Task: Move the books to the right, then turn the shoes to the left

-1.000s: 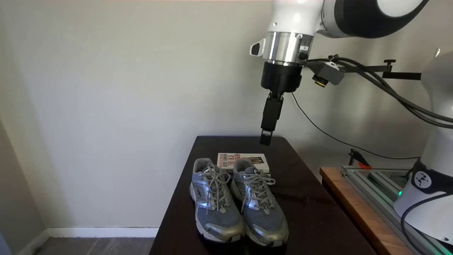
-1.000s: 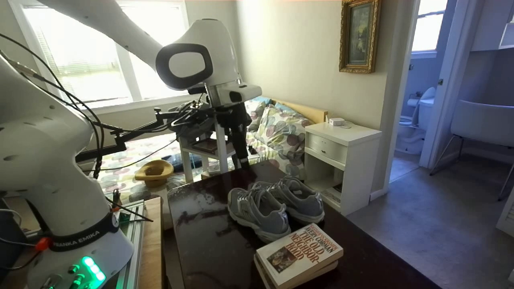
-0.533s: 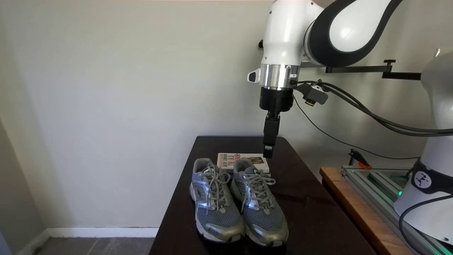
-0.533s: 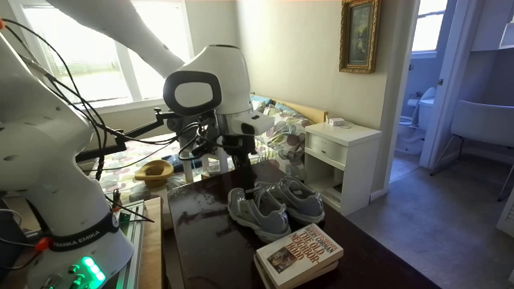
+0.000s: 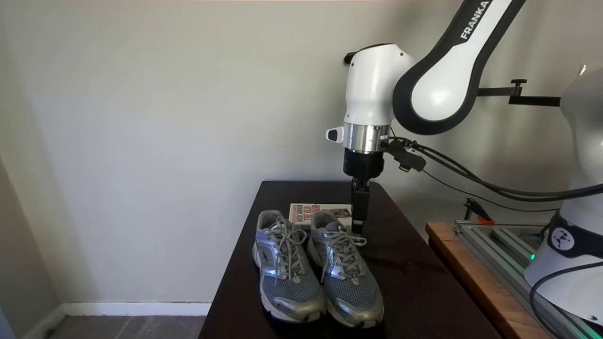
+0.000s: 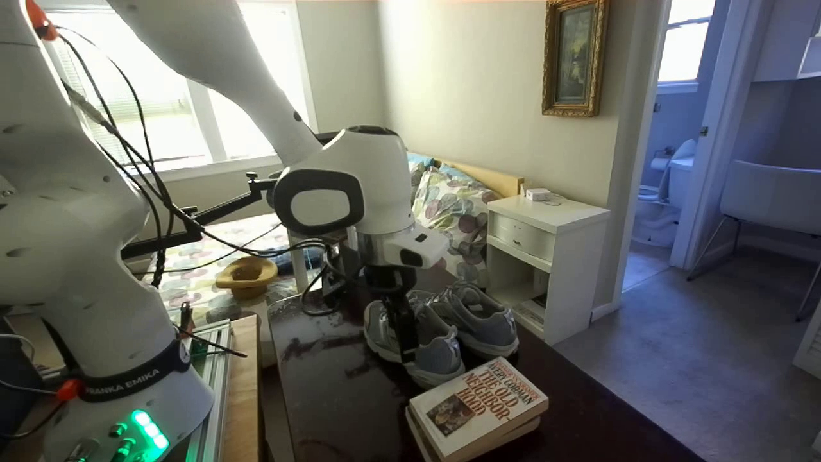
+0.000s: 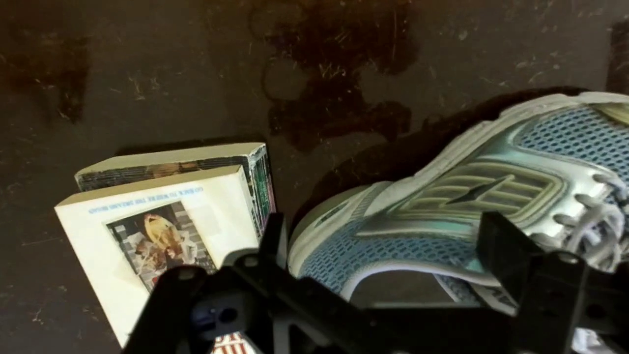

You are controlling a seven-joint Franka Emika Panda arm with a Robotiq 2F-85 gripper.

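Note:
Two stacked paperback books, a white one [image 6: 478, 407] on top of another [image 7: 258, 182], lie on the dark table behind the shoe heels. The books [image 5: 304, 213] are partly hidden behind the shoes in an exterior view. Two grey-silver running shoes stand side by side: one nearer the arm's base [image 5: 348, 278] [image 6: 439, 362], one farther [image 5: 287, 278] [image 6: 478, 317]. My gripper [image 5: 358, 228] [image 6: 407, 353] points down beside the nearer shoe's heel. In the wrist view my gripper [image 7: 388, 236] is open and empty; one finger shows between books and heel, the other over the nearer shoe's side [image 7: 417, 196].
The dark table [image 5: 414, 282] [image 6: 321, 391] is narrow. The robot's base stands on a wooden bench [image 5: 490, 282] beside it. A wall [image 5: 141, 141] runs behind. A bed with a yellow hat [image 6: 247, 273] and a white nightstand [image 6: 548, 250] stand beyond the table.
My gripper has come down from high above the table to beside the nearer shoe's heel, and has straightened to point downward. The books and shoes have not moved.

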